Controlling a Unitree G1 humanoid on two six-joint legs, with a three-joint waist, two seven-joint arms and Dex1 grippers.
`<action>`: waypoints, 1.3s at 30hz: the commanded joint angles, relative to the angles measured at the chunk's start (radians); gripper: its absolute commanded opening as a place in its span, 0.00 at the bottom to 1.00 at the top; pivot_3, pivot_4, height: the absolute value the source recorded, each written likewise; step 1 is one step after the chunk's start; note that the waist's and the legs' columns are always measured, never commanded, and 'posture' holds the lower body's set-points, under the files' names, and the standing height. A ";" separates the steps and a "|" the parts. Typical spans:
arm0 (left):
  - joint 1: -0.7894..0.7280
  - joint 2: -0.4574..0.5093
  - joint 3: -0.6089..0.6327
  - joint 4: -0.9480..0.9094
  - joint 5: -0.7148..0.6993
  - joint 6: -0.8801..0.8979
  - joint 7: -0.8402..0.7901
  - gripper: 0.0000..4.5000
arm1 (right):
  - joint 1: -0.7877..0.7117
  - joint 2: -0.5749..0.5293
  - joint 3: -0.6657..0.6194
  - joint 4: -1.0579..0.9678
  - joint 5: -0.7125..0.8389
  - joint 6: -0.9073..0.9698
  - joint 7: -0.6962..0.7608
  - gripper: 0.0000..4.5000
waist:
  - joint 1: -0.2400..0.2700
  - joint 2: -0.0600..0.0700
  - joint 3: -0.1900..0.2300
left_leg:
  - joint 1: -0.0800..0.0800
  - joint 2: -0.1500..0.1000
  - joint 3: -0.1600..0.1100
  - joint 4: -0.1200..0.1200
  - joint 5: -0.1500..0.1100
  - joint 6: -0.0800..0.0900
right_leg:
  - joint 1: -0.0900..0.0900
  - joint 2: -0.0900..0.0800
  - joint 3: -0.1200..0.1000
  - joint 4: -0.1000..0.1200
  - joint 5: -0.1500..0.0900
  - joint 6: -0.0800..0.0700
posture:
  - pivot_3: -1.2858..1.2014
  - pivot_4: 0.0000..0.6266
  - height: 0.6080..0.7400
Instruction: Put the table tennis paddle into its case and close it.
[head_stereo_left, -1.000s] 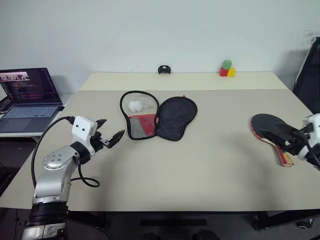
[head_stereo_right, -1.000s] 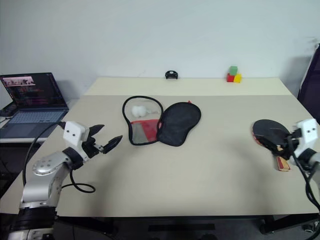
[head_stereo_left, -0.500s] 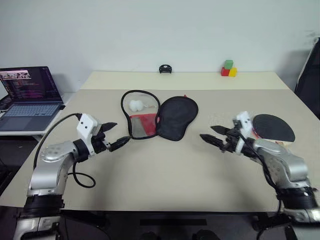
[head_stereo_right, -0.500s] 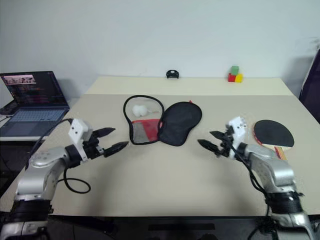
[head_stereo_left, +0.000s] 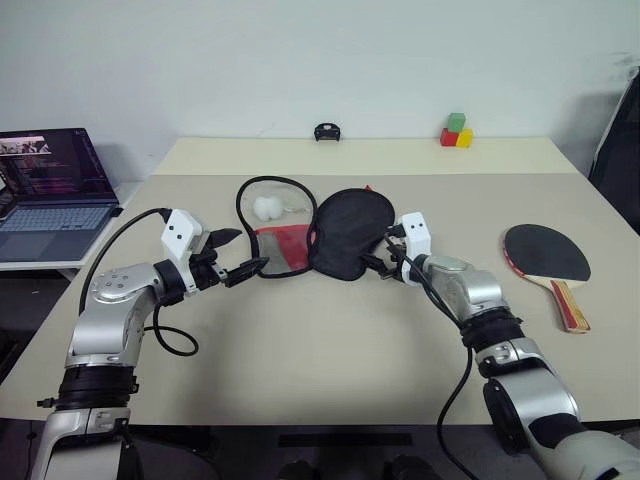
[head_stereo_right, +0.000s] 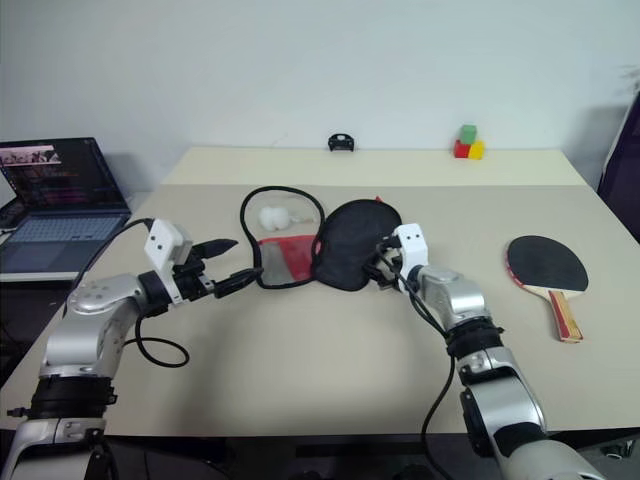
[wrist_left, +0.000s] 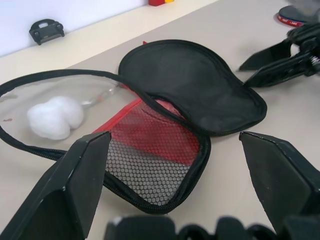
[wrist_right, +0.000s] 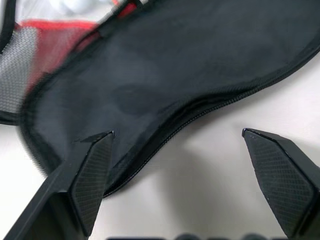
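1. Case (head_stereo_left: 320, 232) lies unzipped and spread flat, centre of the frame, a bit above middle. Black half on the frame's right, clear/mesh half w/ red panel on the left. 2 white balls (head_stereo_left: 268, 207) sit in the clear half.
2. Table tennis paddle (head_stereo_left: 545, 255) is far right of the frame, flat on the table (head_stereo_left: 330, 350), black face up, handle toward the lower right. Well apart from the case, nothing touching it.
3. Right gripper (head_stereo_left: 385, 262) is just beside the black half's lower edge, fingers spread wide, holding nothing. The wrist view looks straight at that zip edge.
4. Left gripper (head_stereo_left: 238, 262) is near the mesh half's lower-left edge, also wide open and empty.
5. Progress, as I judge it: barely begun. Case is open, so that's ready. Left to do: pick up the paddle, slide it in, fold the case shut, zip it.
6. Both grippers look set to handle the case, not the paddle.
7. Bkgd: laptop (head_stereo_left: 50, 190) at far left, colored blocks (head_stereo_left: 455, 133) upper right.
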 joint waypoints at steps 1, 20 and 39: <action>-0.014 0.007 0.011 -0.017 -0.003 -0.017 0.003 1.00 | -0.044 0.021 -0.010 0.050 -0.026 -0.045 0.008 1.00 | -0.005 0.000 0.000 | 0.000 0.000 0.000 0.000 0.000 0.000 | 0.000 0.000 0.000 0.000 0.000 0.000 | 0.52 0.24 1.00; -0.029 -0.014 -0.006 0.015 0.016 -0.049 0.000 1.00 | -0.094 0.135 0.034 0.112 -0.127 -0.086 0.066 1.00 | -0.024 -0.001 -0.001 | 0.002 0.000 0.001 0.001 0.003 -0.004 | -0.005 0.000 0.001 0.015 0.000 0.000 | 0.52 0.24 1.00; -0.001 -0.019 -0.035 -0.037 0.014 -0.053 -0.015 1.00 | -0.015 0.154 -0.012 -0.055 -0.115 0.020 0.019 0.01 | -0.022 -0.001 -0.001 | 0.002 0.000 0.000 0.001 0.003 -0.004 | -0.005 0.000 0.001 0.015 0.000 0.000 | 0.52 0.24 1.00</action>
